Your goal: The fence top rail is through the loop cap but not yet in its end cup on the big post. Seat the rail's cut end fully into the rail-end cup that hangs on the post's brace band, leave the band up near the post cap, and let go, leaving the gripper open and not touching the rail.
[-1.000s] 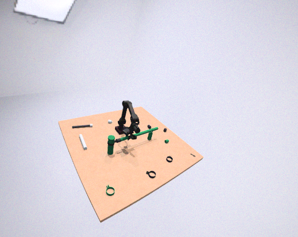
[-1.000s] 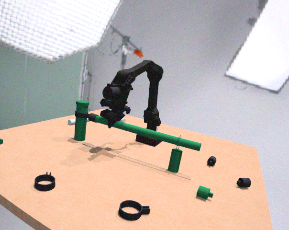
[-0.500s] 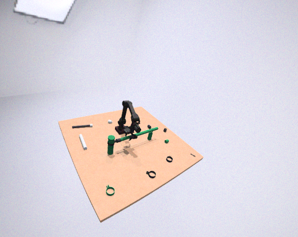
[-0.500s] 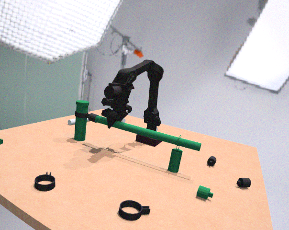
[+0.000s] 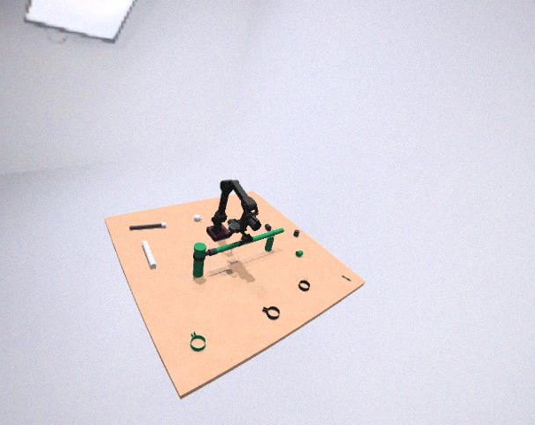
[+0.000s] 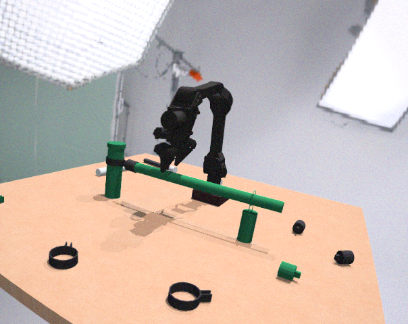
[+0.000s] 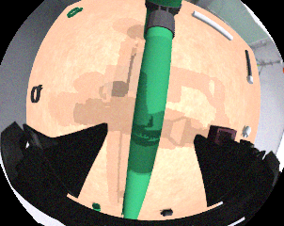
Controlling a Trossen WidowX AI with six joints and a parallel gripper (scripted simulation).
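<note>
The green rail (image 5: 267, 235) (image 6: 215, 188) (image 7: 153, 71) runs from the big green post (image 5: 197, 268) (image 6: 113, 183) through the thin wire loop over the small post (image 5: 268, 244) (image 6: 247, 226). Its end by the big post enters the black cup (image 5: 211, 251) (image 6: 130, 165) (image 7: 160, 21); no gap shows at the mouth, but the end's depth inside is hidden. The black band (image 6: 115, 161) sits high on the big post, a little below its cap. My gripper (image 6: 169, 167) (image 7: 152, 134) is open and empty, its fingertips on either side of the rail, close to it; contact cannot be told in the exterior view.
Black rings (image 6: 63, 262) (image 6: 184, 302) and a green ring (image 5: 197, 342) lie on the board, with a green fitting (image 6: 287, 271) and black fittings (image 6: 298, 227) (image 6: 344, 257) beyond the small post. A white tube (image 5: 149, 254) and a black tube (image 5: 146, 226) lie behind the big post.
</note>
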